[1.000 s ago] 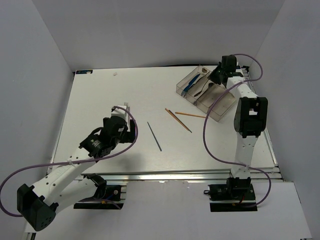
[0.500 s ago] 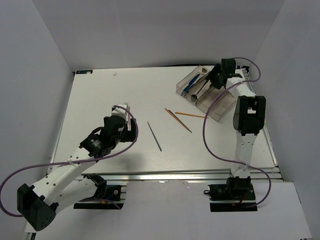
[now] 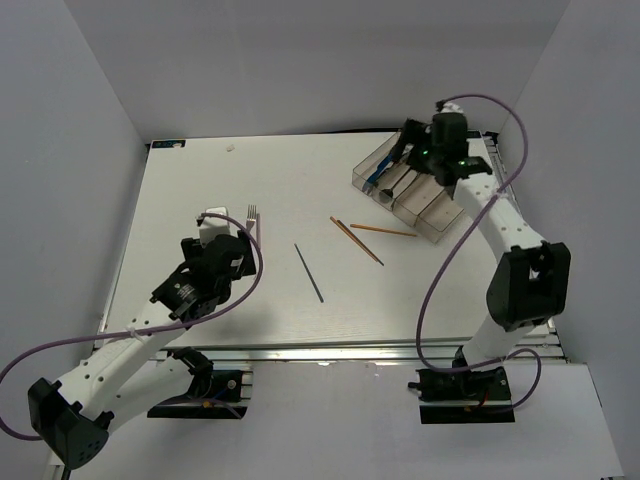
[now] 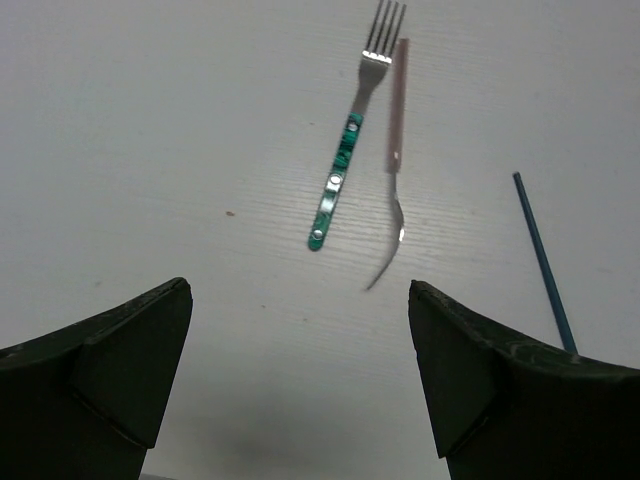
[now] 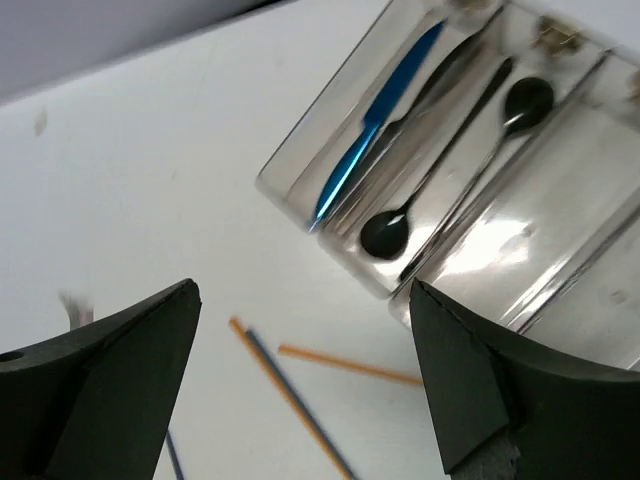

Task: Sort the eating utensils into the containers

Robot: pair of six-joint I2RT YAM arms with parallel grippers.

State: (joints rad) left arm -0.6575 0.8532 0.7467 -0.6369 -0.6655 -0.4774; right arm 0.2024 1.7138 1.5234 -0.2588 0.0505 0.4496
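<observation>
Both hands gape wide and empty over the white desk [image 3: 200, 190].
The four joined clear bins [image 3: 432, 218] have the right hand [image 5: 305, 290] moving high above them. The left hand [image 4: 298, 290] is well apart from the bins. Under it lies the teal fork [image 4: 340, 170]. Two orange chopsticks [image 3: 383, 231] lie just beside the bins, with a grey chopstick [image 3: 309, 272] farther off. Inside the bins rest a blue knife [image 5: 375, 130] and black spoons [image 5: 385, 232].

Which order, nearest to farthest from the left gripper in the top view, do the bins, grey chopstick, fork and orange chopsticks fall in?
1. The fork, just ahead of the left gripper, slightly to its right.
2. The grey chopstick, mid-table, farther right.
3. The orange chopsticks, right of centre.
4. The bins, far right corner.
</observation>
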